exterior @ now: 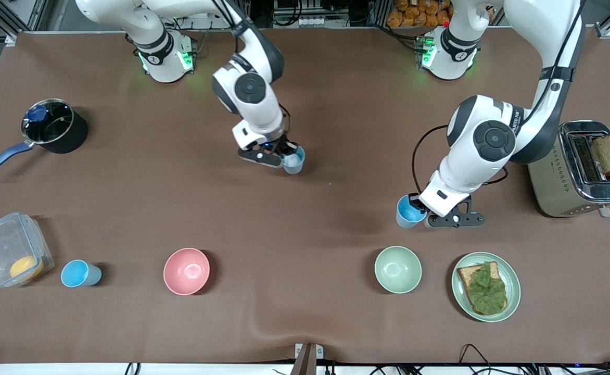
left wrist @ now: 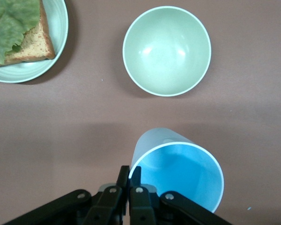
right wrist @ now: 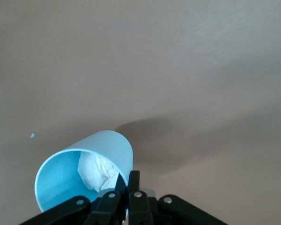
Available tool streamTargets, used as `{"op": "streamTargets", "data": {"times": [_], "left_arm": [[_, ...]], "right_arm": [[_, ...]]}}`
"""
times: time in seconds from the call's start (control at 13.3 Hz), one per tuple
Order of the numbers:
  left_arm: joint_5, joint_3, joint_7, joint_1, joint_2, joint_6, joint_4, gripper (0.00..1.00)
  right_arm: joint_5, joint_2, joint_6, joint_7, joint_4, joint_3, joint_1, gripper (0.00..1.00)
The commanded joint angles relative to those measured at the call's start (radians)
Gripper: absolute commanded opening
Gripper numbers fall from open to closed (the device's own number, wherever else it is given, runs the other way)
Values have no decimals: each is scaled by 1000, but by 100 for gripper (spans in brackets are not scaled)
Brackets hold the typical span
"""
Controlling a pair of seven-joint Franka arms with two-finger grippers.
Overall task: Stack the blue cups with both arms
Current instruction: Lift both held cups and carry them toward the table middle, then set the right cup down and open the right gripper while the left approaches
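Front view: the right gripper [exterior: 279, 156] pinches 1 blue cup [exterior: 293, 160] over mid-table; the left gripper [exterior: 423, 212] pinches another cup [exterior: 408, 211] above the pale green bowl [exterior: 397, 269]. A third cup [exterior: 80, 274] stands between the plastic box [exterior: 11, 249] and the pink bowl [exterior: 186, 271].

Left wrist view: fingers [left wrist: 129, 174] clamp the cup's [left wrist: 178, 173] rim; bowl [left wrist: 166, 50] and toast plate [left wrist: 56, 42] lie below.

Right wrist view: fingers [right wrist: 133, 180] clamp a cup [right wrist: 86, 176] holding crumpled white stuff [right wrist: 97, 173].

1 cup [exterior: 80, 274] stands between the lidded box [exterior: 11, 250] and a bowl [exterior: 186, 271] (the 2nd bowl [exterior: 397, 269] sits beside the plate [exterior: 513, 284]).

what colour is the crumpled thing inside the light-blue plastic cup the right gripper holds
White: a crumpled wad sits inside the light-blue plastic cup. It shows best in the right wrist view.
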Motion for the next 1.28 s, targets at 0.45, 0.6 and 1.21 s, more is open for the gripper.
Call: {"op": "streamTargets", "data": {"times": [0.45,0.6,1.21], "left_arm": [[-6,2,-268,-153,25,-19,18,0],[-6,2,-335,-196,22,-20,16,0],[-15,1,-677,-419,19,-31,68,0]], "right_arm": [[18,-11,-135,45,83,-24,-25,100],[18,-27,-349,-24,195,-21,-105,100],[23,-119,-663,-370,378,-21,-482,100]]}}
